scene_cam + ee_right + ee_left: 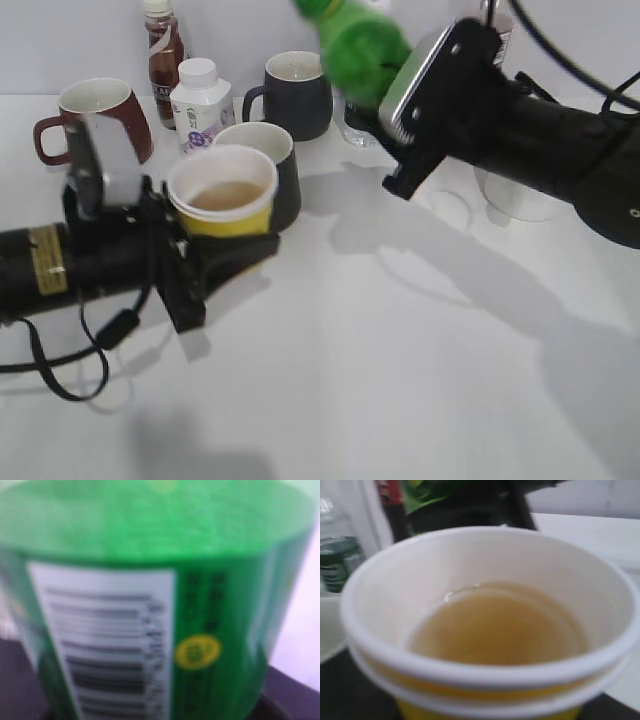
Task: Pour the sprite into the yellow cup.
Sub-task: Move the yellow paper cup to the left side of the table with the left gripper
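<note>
Near left, my left gripper [215, 262] is clamped on the yellow cup [222, 192], some pale liquid in it. Further back right, my right gripper [400, 95] grips the sprite bottle [362, 48], tilted left, lifted above the table [400, 380].

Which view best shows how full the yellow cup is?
The left wrist view: it looks straight into the yellow cup, showing pale liquid low inside. The exterior view shows the cup smaller, held by the left gripper. The right wrist view shows only the sprite.
</note>
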`<move>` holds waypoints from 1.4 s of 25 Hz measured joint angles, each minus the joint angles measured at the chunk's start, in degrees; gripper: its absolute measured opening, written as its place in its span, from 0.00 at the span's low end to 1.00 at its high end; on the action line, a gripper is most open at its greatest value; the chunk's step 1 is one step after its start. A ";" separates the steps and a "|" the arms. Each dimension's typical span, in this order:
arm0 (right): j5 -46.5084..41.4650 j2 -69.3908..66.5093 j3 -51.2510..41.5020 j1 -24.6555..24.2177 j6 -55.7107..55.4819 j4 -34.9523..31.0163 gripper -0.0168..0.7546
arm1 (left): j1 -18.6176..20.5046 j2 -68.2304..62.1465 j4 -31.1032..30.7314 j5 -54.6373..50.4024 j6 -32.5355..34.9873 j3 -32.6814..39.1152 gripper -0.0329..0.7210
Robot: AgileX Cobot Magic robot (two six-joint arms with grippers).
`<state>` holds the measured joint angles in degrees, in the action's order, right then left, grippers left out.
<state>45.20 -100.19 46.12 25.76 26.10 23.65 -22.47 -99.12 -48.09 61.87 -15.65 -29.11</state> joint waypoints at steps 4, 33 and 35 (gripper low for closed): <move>1.22 0.00 0.29 0.00 -9.32 -1.93 0.59 | 3.38 1.40 0.04 -0.50 0.00 0.00 0.57; -1.13 -5.20 1.15 0.00 -30.94 -10.33 0.59 | 14.52 -12.17 26.47 4.57 6.98 -2.15 0.57; -1.09 -5.34 1.15 0.00 -30.88 -10.33 0.59 | 14.52 -14.52 26.53 5.54 7.06 -3.19 0.57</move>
<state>44.11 -105.53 47.27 25.76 -4.78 13.32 -7.95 -113.63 -21.56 67.41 -8.59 -32.30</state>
